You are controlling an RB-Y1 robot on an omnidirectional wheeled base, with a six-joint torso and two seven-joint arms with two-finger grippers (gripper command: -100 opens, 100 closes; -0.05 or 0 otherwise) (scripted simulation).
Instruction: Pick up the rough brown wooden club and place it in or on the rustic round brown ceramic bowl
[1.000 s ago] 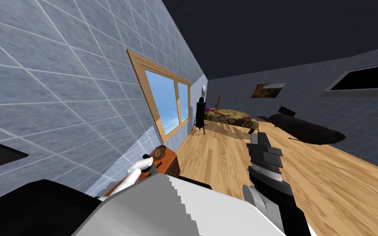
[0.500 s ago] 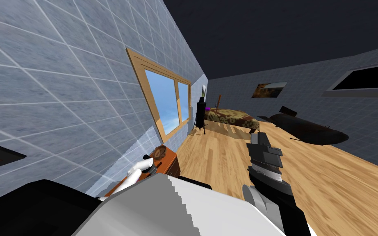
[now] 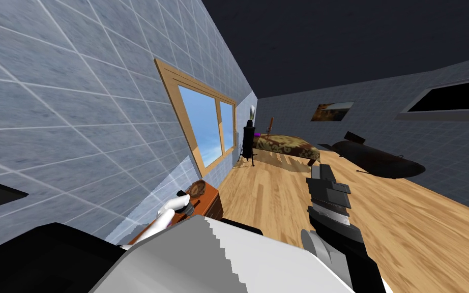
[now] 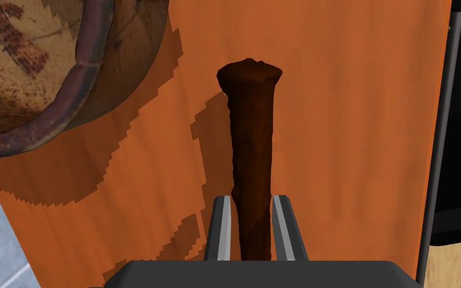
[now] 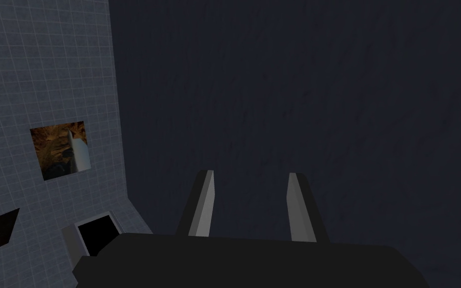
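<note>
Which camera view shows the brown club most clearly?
The left wrist view: the club shows large, clamped by the left gripper, over the orange table and apart from the bowl. In the head view the club is too small to tell near the left arm. The right gripper, open, points elsewhere.
</note>
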